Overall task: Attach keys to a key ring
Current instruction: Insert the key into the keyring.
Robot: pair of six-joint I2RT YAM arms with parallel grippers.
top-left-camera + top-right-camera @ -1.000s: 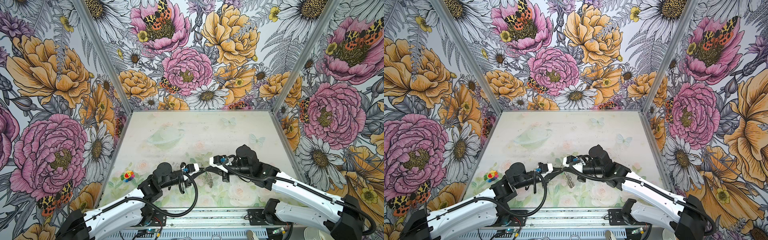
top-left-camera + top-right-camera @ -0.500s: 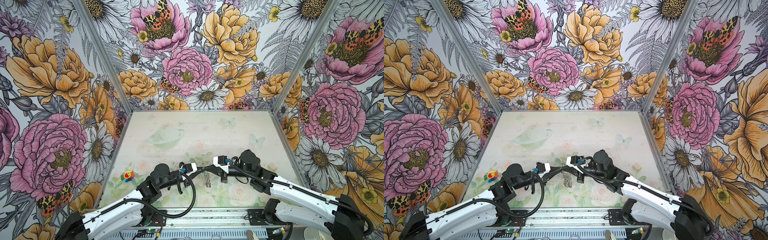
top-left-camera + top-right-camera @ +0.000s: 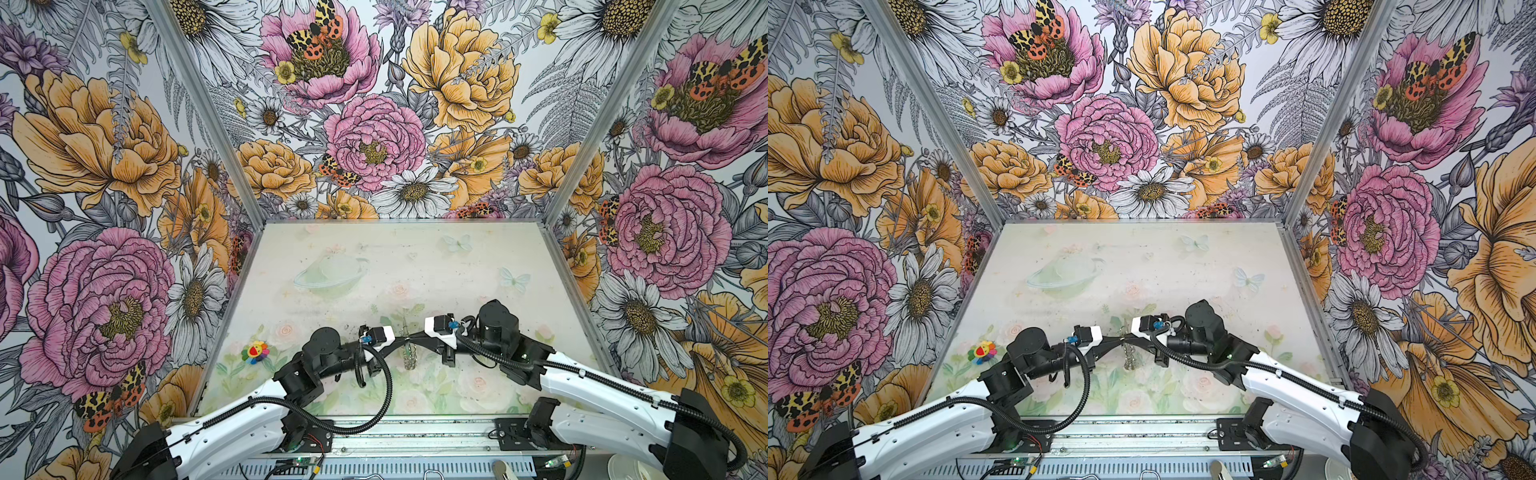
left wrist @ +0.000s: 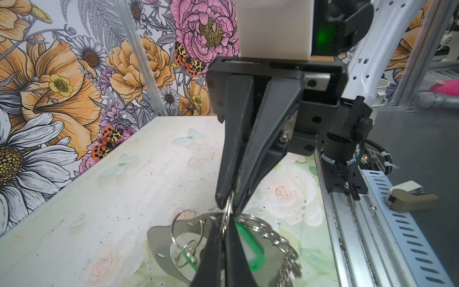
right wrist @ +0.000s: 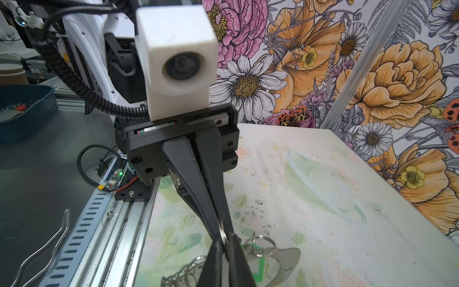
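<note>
The key ring (image 3: 409,353) (image 3: 1129,357) hangs over the mat between my two grippers in both top views. It is a grey horseshoe plate (image 4: 159,241) (image 5: 289,258) edged with silver wire rings (image 4: 278,238) (image 5: 188,273). My left gripper (image 3: 402,340) (image 4: 224,223) and right gripper (image 3: 415,338) (image 5: 224,239) meet tip to tip. The left is shut on a wire ring (image 4: 227,211) at the plate's top edge; the right is starting to open. A bright green tag (image 4: 252,251) (image 5: 258,272) of the keys shows behind the plate. The tag dangles from a ring; the tiny keys themselves are hard to make out.
A small rainbow flower toy (image 3: 255,352) (image 3: 982,352) lies on the mat near the left wall. Flowered walls close the mat on three sides. A metal rail (image 3: 395,436) runs along the front edge. A bent wire (image 5: 42,251) lies outside the cell.
The right gripper has turned slightly. The key ring still hangs between the two tips at nearly the same spot, and the left arm has barely moved.
</note>
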